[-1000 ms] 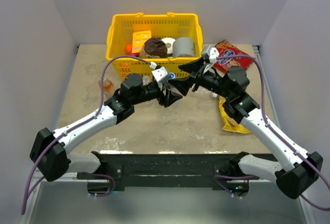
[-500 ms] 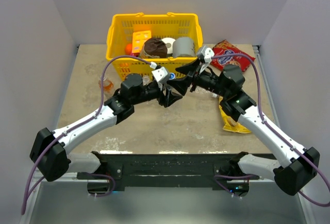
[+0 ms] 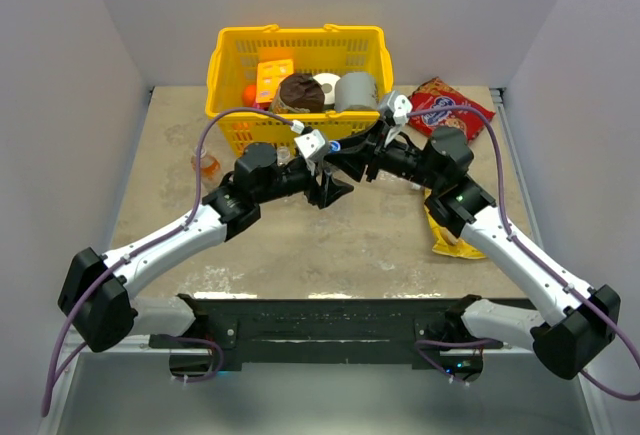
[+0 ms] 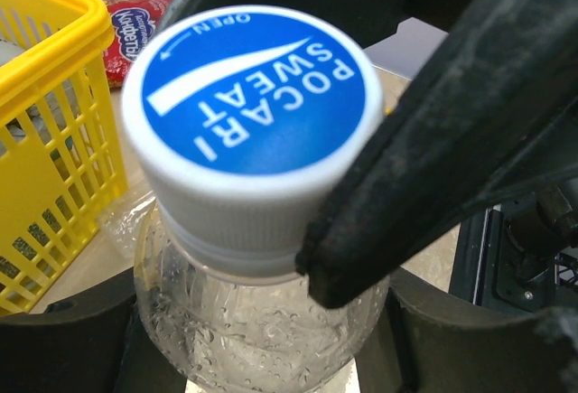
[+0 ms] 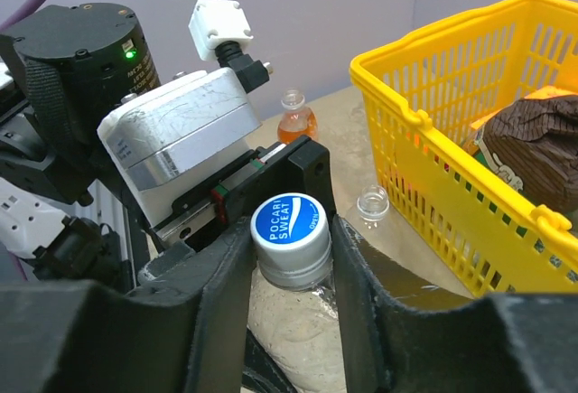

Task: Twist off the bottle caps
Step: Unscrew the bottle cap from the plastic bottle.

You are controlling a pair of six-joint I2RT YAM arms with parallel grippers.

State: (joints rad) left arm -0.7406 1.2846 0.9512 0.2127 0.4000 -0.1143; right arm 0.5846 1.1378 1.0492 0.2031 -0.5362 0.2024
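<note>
A clear bottle (image 4: 262, 321) with droplets inside sits in my left gripper (image 4: 262, 343), whose jaws are shut on its body below the neck. Its bottle cap (image 5: 289, 229), white with a blue face, is between the jaws of my right gripper (image 5: 289, 235), which is closing on it. In the top view the two grippers meet in front of the basket, left gripper (image 3: 325, 187) under right gripper (image 3: 342, 158). An orange-drink bottle (image 5: 295, 122) stands uncapped on the table further off. Another clear bottle (image 5: 371, 201), its mouth open, stands beside the basket.
A yellow basket (image 3: 297, 55) with rolls, a grey can and packets stands at the back centre. A red snack bag (image 3: 448, 107) lies to its right, and a yellow bag (image 3: 445, 237) lies under the right arm. The orange-drink bottle (image 3: 206, 163) stands left of the basket.
My right gripper has stayed at the held bottle and is closing on its cap. The left arm and the bottle have stayed where they were.
</note>
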